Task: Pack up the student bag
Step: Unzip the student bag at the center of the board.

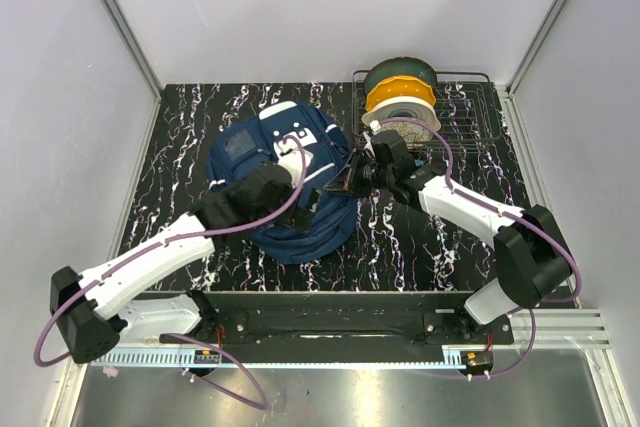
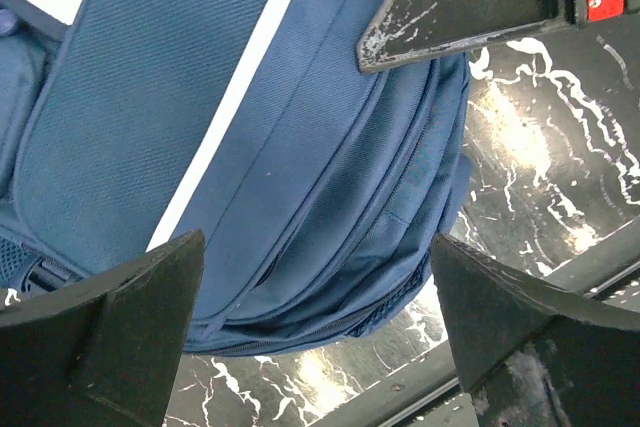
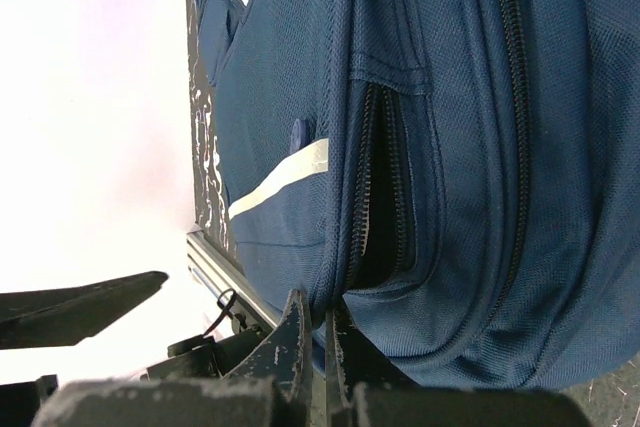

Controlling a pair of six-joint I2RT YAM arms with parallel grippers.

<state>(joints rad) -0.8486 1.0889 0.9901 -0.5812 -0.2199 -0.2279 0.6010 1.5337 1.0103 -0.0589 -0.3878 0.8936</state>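
At the left, the left arm is reaching out over the black marbled table (image 1: 420, 247), and the left gripper (image 2: 315, 247) is hovering just above the student bag (image 1: 318, 227) with its jaws spread wide, gripping nothing. Its 2 dark fingers (image 2: 110, 337) are framing the navy fabric below, where a white stripe (image 2: 240, 97) is running diagonally across the bag's front panel.

The student bag is lying flat on the table, left of centre, with its white-trimmed top pointing away from the arm bases and its rounded end facing them.

At the bag's right edge, the right gripper (image 3: 318, 312) is pressing in with its jaws clenched tight. It appears to be pinching a fold of fabric at the seam, though the fingertips are hiding the exact contact. Just above that spot, a zippered pocket (image 3: 385, 187) is gaping open, showing a dark slit.

Further right, at the far corner of the table, a wire rack (image 1: 470, 117) is holding 3 dishes stacked close together: 1 green (image 1: 400, 75), 1 orange (image 1: 398, 95) and 1 pale (image 1: 405, 117).
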